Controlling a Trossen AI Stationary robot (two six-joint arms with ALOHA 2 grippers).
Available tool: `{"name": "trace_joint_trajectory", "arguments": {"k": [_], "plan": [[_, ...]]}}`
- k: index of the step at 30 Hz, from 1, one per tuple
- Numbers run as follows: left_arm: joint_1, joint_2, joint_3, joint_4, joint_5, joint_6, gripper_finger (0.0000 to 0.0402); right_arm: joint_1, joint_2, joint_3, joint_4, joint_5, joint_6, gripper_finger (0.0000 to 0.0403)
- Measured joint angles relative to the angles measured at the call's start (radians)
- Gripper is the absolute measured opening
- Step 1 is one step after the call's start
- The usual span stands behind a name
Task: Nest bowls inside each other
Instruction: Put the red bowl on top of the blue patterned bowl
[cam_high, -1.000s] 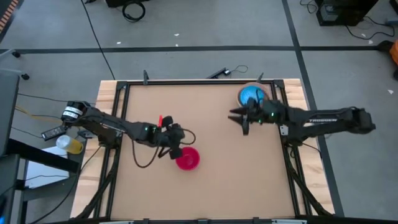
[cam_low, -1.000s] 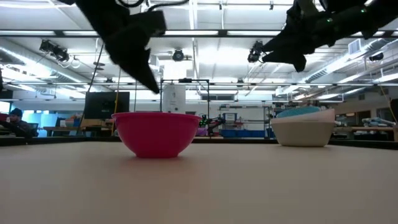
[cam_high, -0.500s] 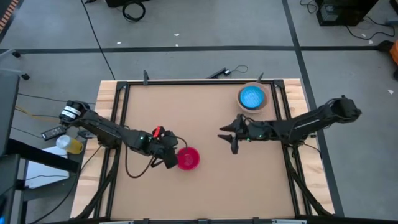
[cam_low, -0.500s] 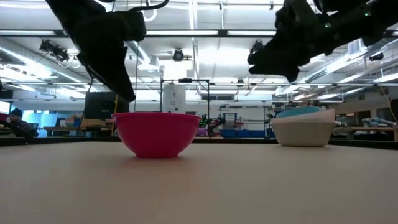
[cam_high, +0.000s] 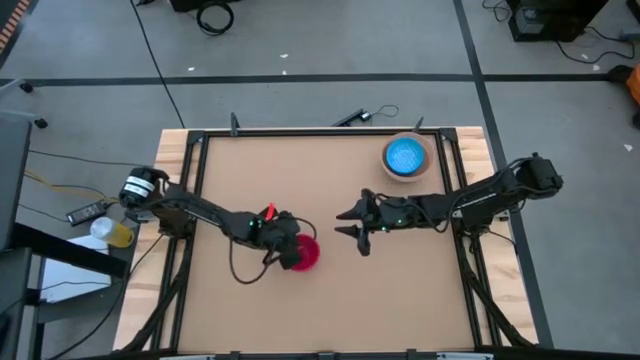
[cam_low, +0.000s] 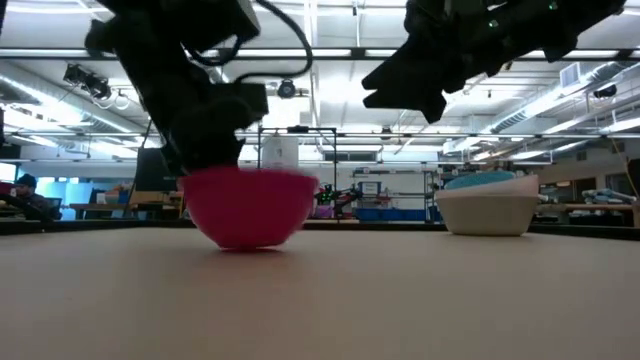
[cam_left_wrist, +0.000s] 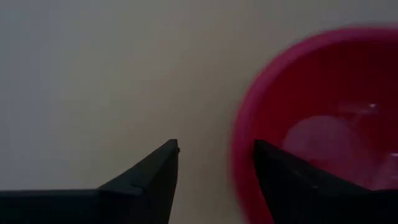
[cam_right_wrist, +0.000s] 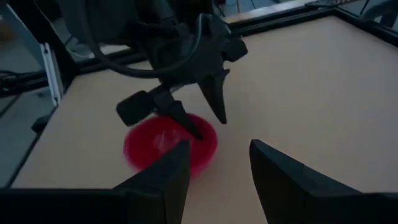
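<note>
Tan tabletop (cam_high: 330, 300), black frame (cam_high: 300, 131); yellow object (cam_high: 115, 233) on floor beside table

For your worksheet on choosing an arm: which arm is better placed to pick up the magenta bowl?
Left. Its open claw straddles the magenta bowl rim, one finger inside; the right claw hangs open, off to the side.

The left gripper (cam_left_wrist: 214, 180) stands spread over the rim of the red bowl (cam_left_wrist: 323, 118), one finger inside, on the tan counter (cam_left_wrist: 93, 74).

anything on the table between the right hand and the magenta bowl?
Nothing: in the high view only bare tabletop separates the right hand from the magenta bowl. The left hand is at the bowl's far side.
</note>
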Motion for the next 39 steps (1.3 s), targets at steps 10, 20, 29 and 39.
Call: {"name": "trace_joint_trajectory", "arguments": {"k": [10, 20, 29, 39], "plan": [[0.012, 0.049, 0.001, 0.073, 0.024, 0.004, 0.0094, -0.033, -0.006, -0.001, -0.01, 0.002, -0.009, 0.0174], [0.006, -0.036, -0.002, 0.039, -0.04, 0.101, 0.0017, -0.035, -0.011, -0.001, 0.008, 0.0, 0.008, 0.0174], [-0.005, -0.112, -0.001, 0.11, -0.219, 0.296, 0.0012, -0.021, -0.011, -0.001, 0.092, 0.177, -0.055, 0.0174], [0.003, -0.083, -0.001, 0.184, -0.488, 0.337, 0.0014, 0.073, -0.012, 0.055, 0.079, 0.43, -0.274, 0.0173]]}}
